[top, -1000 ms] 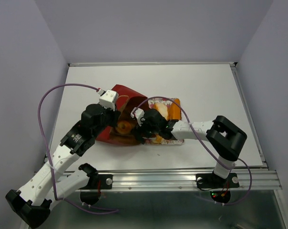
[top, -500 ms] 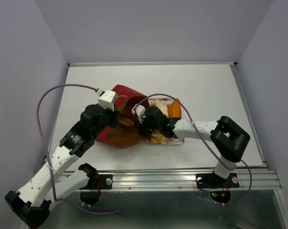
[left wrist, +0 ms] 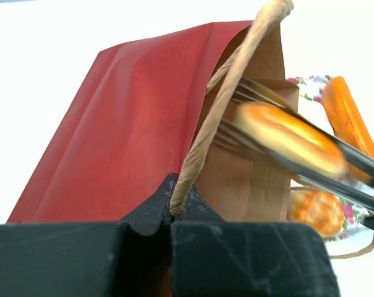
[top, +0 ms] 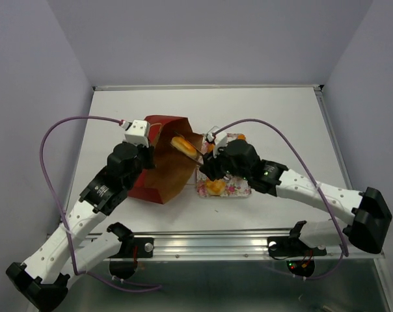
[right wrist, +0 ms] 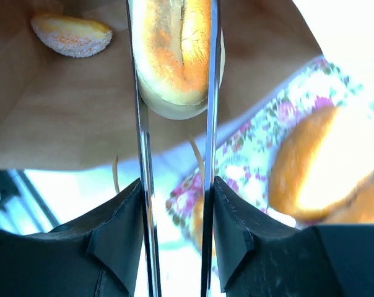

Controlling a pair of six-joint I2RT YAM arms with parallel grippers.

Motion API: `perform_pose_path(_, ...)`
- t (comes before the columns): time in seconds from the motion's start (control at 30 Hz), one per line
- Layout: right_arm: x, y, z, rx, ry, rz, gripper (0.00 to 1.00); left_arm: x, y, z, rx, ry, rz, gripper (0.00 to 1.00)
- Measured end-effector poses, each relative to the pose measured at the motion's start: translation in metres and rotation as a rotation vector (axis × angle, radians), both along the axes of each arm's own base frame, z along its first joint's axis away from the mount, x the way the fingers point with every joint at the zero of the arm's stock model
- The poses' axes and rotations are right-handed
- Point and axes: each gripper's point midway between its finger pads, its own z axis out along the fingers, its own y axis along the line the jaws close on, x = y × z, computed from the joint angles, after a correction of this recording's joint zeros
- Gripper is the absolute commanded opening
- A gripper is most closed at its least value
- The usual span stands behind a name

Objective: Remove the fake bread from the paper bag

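**Right gripper point(top: 204, 165) pinches a toy bun point(right wrist: 173, 52) at the mouth of the red paper bag point(top: 146, 185)**

The right gripper's two long, thin metal fingers point(right wrist: 141, 93) are drawn in narrow and press on both sides of the glossy golden toy bun, one piece of the fake bread. It hangs at the bag's open mouth, in front of the brown inner wall. Deeper inside the bag lies a sugared pastry point(right wrist: 72, 34). The left gripper point(left wrist: 171, 213) is closed tight on the bag's pale cord handle point(left wrist: 219, 114), which loops up over the opening. The bag leans on its side with its mouth turned toward the right arm. Just beside that mouth, a floral tray point(top: 237, 189) rests on the white table point(top: 281, 117). On the tray are a round pastry point(left wrist: 317, 210) and a longer orange loaf point(left wrist: 345, 120).
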Motion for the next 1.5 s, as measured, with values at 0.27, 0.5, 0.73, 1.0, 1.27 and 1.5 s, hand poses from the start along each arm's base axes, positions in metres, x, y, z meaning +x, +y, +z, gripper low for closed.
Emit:
perform_pose_path(0.27,-0.031,-0.061,0.025,0.057,0.021,-0.119,0.07,-0.001,0.018,0.014,-0.035,-0.047,0.101,0.0)
perform_pose_path(0.5,-0.013,-0.105,0.023,0.038,-0.012,-0.376,0.12,-0.001,0.024,0.017,-0.049,-0.058,0.134,0.0)
perform_pose_path(0.73,-0.004,-0.108,-0.027,-0.109,0.071,-0.456,0.25,0.001,0.027,0.017,-0.052,-0.062,0.162,0.0)
perform_pose_path(1.0,-0.01,-0.108,-0.059,-0.16,0.148,-0.477,0.63,0.001,0.026,0.018,-0.056,-0.063,0.154,0.0)
perform_pose_path(1.27,-0.024,-0.112,-0.07,-0.172,0.19,-0.437,0.73,-0.008,0.003,0.023,-0.084,-0.067,0.004,0.0)
perform_pose_path(1.5,-0.025,-0.112,-0.059,-0.14,0.177,-0.426,0.66,-0.013,-0.007,0.026,-0.091,-0.071,-0.067,0.0)
